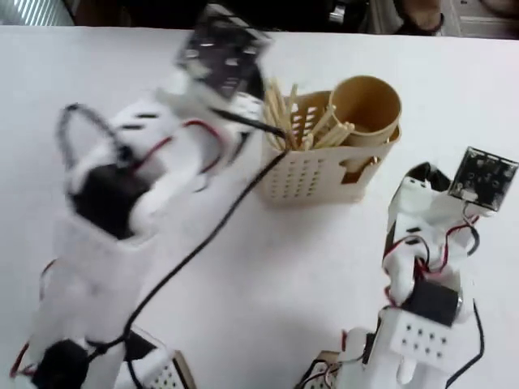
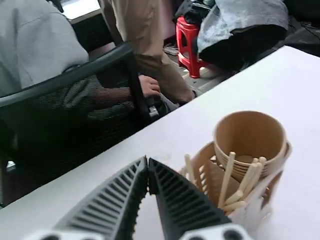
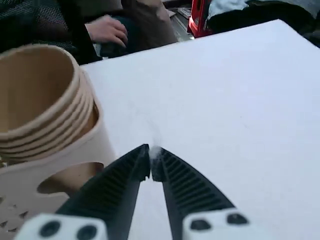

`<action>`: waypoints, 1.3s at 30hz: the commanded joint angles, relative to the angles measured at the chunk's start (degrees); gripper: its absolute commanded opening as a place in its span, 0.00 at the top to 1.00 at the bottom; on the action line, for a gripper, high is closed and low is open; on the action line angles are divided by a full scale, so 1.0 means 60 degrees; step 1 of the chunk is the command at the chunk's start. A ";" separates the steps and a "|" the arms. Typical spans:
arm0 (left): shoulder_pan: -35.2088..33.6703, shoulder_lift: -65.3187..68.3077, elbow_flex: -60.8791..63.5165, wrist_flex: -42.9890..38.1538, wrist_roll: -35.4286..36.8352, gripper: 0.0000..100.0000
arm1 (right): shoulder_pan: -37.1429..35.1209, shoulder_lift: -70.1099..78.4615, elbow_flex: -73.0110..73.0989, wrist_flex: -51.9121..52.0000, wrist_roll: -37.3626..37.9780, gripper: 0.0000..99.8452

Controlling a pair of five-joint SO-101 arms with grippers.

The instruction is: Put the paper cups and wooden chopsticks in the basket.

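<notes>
High view: the left arm [image 1: 93,259] rises beside the basket [image 1: 312,174], left gripper [image 2: 148,162] clenched empty; the right gripper [image 3: 150,152], also clenched, hangs over open tabletop [image 1: 308,267] nearby.

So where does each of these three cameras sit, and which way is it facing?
High view: fixed above the table, looking down on the basket, left arm and right arm showing.
Left wrist view: on the left arm's wrist, looking past the shut left gripper at the wooden chopsticks and basket.
Right wrist view: on the right arm's wrist, looking past the shut right gripper across the table.
Shared: both wrist views show the stacked paper cups in the basket.
</notes>
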 commanded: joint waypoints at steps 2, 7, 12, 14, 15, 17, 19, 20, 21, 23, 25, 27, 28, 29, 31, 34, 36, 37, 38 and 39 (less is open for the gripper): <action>-0.0960 -0.1634 0.0835 0.0029 0.0015 0.98 | -0.1223 -0.1399 -0.1260 0.1516 0.0117 0.98; -0.2015 -0.3875 0.3399 -0.0659 0.0015 0.98 | -0.2571 -0.3114 -0.1245 0.2777 0.1319 0.98; -0.2527 -0.6410 0.6579 -0.1846 0.0015 0.98 | -0.2967 -0.4505 -0.1245 0.3993 0.2579 0.98; -0.2733 -0.7392 0.7648 -0.2007 0.0029 0.98 | -0.2952 -0.4974 -0.1245 0.4579 0.2755 0.98; -0.2821 -0.7875 0.8103 -0.2007 0.0059 0.98 | -0.2967 -0.5194 -0.1231 0.4857 0.2769 0.98; -0.2879 -0.8769 0.8982 -0.1963 0.0073 0.98 | -0.2996 -0.5341 -0.1099 0.5209 0.2725 0.98; -0.2850 -0.9634 0.9861 -0.1934 0.0044 0.98 | -0.2996 -0.5253 -0.0996 0.5429 0.2725 0.98; -0.2894 -1.0059 1.0271 -0.1934 0.0044 0.98 | -0.2996 -0.5238 -0.0835 0.5487 0.2725 0.98; -0.2894 -1.0498 1.0623 -0.1934 0.0044 0.98 | -0.2996 -0.5253 -0.0615 0.5531 0.2725 0.98; -0.2908 -1.1333 1.1399 -0.1890 0.0029 0.98 | -0.2982 -0.5253 -0.0103 0.5531 0.2711 0.98; -0.2908 -1.2168 1.2088 -0.1582 0.0029 0.98 | -0.2938 -0.5253 0.0396 0.5531 0.2711 0.98; -0.2908 -1.2901 1.2791 -0.1333 0.0029 0.98 | -0.2938 -0.5253 0.0894 0.5531 0.2711 0.98; -0.2908 -1.3077 1.3011 -0.1245 0.0029 0.98 | -0.2938 -0.5253 0.1158 0.5531 0.2711 0.98; -0.2908 -1.3048 1.3216 -0.1158 0.0029 0.98 | -0.2938 -0.5253 0.1421 0.5531 0.2711 0.98; -0.3026 -1.2916 1.3597 -0.0952 0.0029 0.98 | -0.2938 -0.5253 0.1919 0.5531 0.2711 0.98; -0.3245 -1.2916 1.4198 -0.0908 0.0029 0.98 | -0.2952 -0.5253 0.2755 0.5473 0.2711 0.98; -0.3392 -1.2916 1.4652 -0.0908 0.0029 0.98 | -0.2996 -0.5253 0.3311 0.5443 0.2711 0.98; -0.3465 -1.2916 1.4916 -0.0908 0.0029 0.98 | -0.2996 -0.5253 0.3590 0.5326 0.2711 0.98; -0.3495 -1.2916 1.5209 -0.0908 0.0029 0.98 | -0.2952 -0.5267 0.3883 0.5150 0.2711 0.98; -0.3495 -1.2916 1.5502 -0.0908 0.0015 0.98 | -0.2923 -0.5267 0.4176 0.4960 0.2711 0.98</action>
